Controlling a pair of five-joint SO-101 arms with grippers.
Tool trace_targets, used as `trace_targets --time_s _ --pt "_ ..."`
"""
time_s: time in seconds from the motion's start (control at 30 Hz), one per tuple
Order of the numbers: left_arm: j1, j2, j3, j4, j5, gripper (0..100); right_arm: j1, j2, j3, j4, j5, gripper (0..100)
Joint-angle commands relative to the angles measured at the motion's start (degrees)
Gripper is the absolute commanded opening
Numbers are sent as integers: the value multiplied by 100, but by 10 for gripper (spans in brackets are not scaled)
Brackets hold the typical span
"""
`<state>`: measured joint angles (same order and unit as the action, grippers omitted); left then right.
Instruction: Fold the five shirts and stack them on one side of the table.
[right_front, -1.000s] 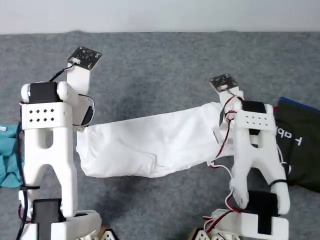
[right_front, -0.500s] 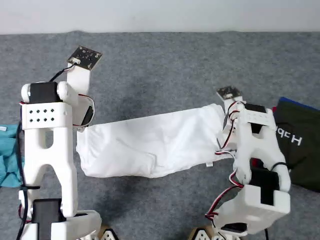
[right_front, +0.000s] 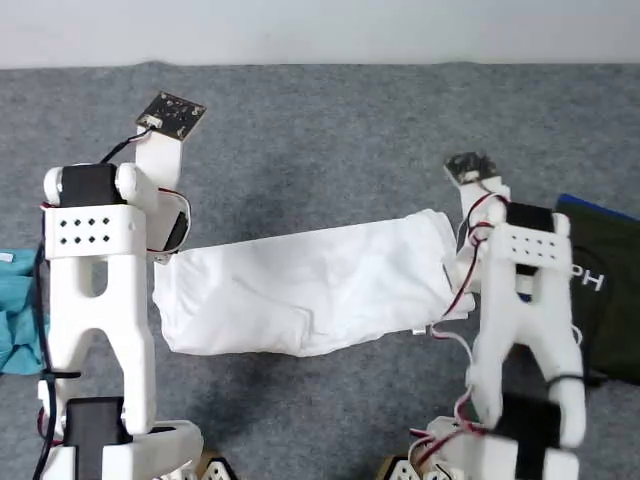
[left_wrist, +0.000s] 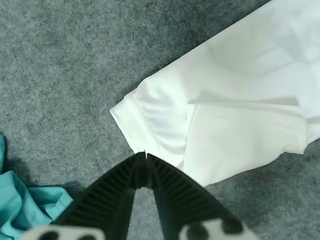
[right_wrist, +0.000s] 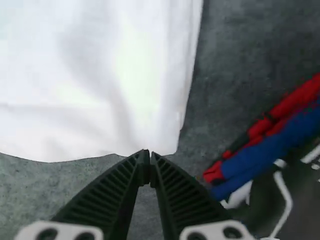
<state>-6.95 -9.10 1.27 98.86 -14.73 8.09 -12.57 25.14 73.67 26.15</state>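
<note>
As the right arm shifts outward, right gripper (right_wrist: 146, 162) stays shut and empty above one end of the white shirt (right_front: 300, 290), left gripper (left_wrist: 145, 165) above the other; lying flat between them, it awaits its next fold

Bright, even overhead light, soft shadows

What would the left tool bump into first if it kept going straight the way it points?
The white shirt. The left tool is shut right above its hemmed edge, so the cloth comes first.
</note>
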Motion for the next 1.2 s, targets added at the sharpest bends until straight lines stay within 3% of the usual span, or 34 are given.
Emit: trace_targets --time_s 0.0,0.2,0.4,0.57,0.83,1.17 --pt "237 -229 -198 123 35 6 22 -787 -325 154 -53 10" --pt "1319 -176 -207 -123 114 8 13 -1710 -325 673 -70 10" --pt "2057 123 -171 -1196 1081 54 13 -2958 -343 927 -510 10" --pt "2541 1257 -382 -1424 1618 92 13 -4004 -343 927 -624 10" --pt "3253 2910 -2448 -1389 2066 94 -4 -5367 -352 866 -1116 11" --pt "4431 4905 -5033 -1389 2075 94 -804 -6484 -352 866 -1116 11"
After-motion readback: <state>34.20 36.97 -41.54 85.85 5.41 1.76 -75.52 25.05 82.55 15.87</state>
